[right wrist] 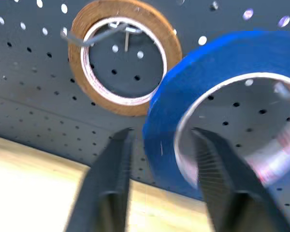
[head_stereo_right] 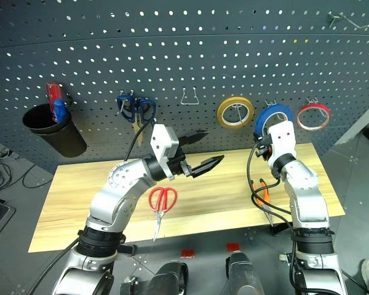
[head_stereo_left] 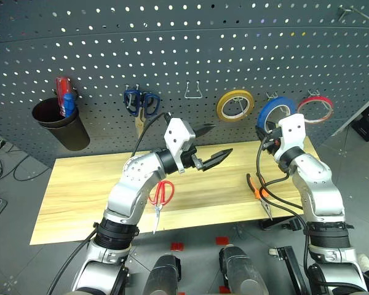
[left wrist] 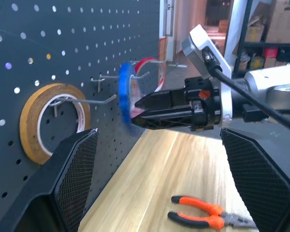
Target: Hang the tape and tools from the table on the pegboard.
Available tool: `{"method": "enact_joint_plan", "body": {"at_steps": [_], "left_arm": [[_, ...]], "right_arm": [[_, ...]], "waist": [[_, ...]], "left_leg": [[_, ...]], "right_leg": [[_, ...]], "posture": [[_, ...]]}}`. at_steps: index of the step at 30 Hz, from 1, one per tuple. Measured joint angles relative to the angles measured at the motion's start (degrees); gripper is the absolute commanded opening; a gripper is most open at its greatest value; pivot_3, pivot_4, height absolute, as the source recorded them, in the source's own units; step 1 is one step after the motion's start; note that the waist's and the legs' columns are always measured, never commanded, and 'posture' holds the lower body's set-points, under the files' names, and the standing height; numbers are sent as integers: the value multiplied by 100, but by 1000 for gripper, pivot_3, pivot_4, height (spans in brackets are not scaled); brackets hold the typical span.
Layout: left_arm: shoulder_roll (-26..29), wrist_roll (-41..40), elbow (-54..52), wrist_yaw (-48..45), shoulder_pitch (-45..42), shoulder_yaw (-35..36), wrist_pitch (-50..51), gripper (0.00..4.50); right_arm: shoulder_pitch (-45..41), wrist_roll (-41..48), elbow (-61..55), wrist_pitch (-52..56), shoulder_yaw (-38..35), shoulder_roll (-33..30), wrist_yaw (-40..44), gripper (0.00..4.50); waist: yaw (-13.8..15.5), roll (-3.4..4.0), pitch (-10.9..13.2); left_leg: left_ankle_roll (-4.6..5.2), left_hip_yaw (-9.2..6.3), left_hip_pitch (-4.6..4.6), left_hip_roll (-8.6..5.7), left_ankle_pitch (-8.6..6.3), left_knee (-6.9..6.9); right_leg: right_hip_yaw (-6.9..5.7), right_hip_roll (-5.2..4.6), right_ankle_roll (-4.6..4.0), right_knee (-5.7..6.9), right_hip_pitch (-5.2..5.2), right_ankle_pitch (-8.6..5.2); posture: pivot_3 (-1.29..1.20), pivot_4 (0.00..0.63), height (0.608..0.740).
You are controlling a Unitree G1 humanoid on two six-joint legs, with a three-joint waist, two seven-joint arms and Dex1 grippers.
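pegboard point(head_stereo_left: 172, 55): dark grey, holed, set behind the table, hooks seen across it
table point(head_stereo_left: 92, 184): light wood top, seen below the pegboard
blue tape point(head_stereo_left: 275, 112): up on a pegboard hook at about 2 o'clock of the head view, between the yellow tape ring point(head_stereo_left: 235, 105) at its 9 o'clock and the red tape ring point(head_stereo_left: 315, 109) at its 3 o'clock
right gripper point(right wrist: 162, 140): raised to the blue tape, fingers parted, one finger point(right wrist: 111, 169) outside the ring's edge and the other inside its hole; the band's edge is straddled, firm contact cannot be told
left gripper point(head_stereo_left: 209, 144): held in the air over the table centre, fingers spread wide, nothing between them
red-handled scissors point(head_stereo_left: 161, 195): flat on the table at about 6 o'clock of the left gripper, blades pointed to the near edge
pliers point(left wrist: 208, 218): orange-handled, flat on the table near its right end, below the right arm
dark blue-handled scissors point(head_stereo_left: 141, 103): hung on the pegboard at 9 o'clock of the yellow tape ring
black cup point(head_stereo_left: 61, 126): hung on the pegboard at far 9 o'clock, red and blue items stood in it
screwdriver: cannot be told
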Motion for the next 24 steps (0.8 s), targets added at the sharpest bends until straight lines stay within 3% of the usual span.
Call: {"method": "enact_joint_plan", "body": {"at_steps": [4, 5, 10, 14, 24], "left_arm": [[688, 37, 324, -326, 66, 274, -157, 4286], [905, 37, 395, -466, 123, 353, -170, 4286], [1744, 217, 774, -1396, 483, 270, -535, 4286], [1844, 343, 1023, -1742, 498, 141, -751, 4286], [1612, 523, 1113, -1854, 362, -75, -919, 4286]], "right_arm": [[829, -64, -824, 691, 26, 19, -265, 4394], [1068, -69, -1038, 971, 66, 36, -338, 4454], [1728, -267, -1865, 3033, 371, 568, -1040, 4454], [1725, -268, -1893, 4099, 414, 855, -1334, 4454], [1309, -347, -349, 3844, 805, 464, -1277, 4454]], "waist": [[3, 1, 0], [2, 1, 0], [-14, 8, -1], [12, 9, 0], [-34, 9, 0]], "left_leg": [[-1, -5, -3, 8, 1, -5], [-2, -4, -4, 8, 1, -7], [0, 0, -1, 7, 0, -6], [1, -5, -7, -1, -1, -4], [3, 1, -6, 3, -2, -6]], "right_leg": [[-5, 4, -1, 0, -5, -1], [-4, 4, -1, -1, -6, -1], [1, 2, -2, 4, -9, -1], [-4, -3, -2, -2, -9, -1], [-1, 1, -2, 2, -14, -1]], "posture": [[-92, 242, 740], [-92, 242, 740], [-105, 243, 740], [-106, 242, 740], [-99, 242, 740]]}}
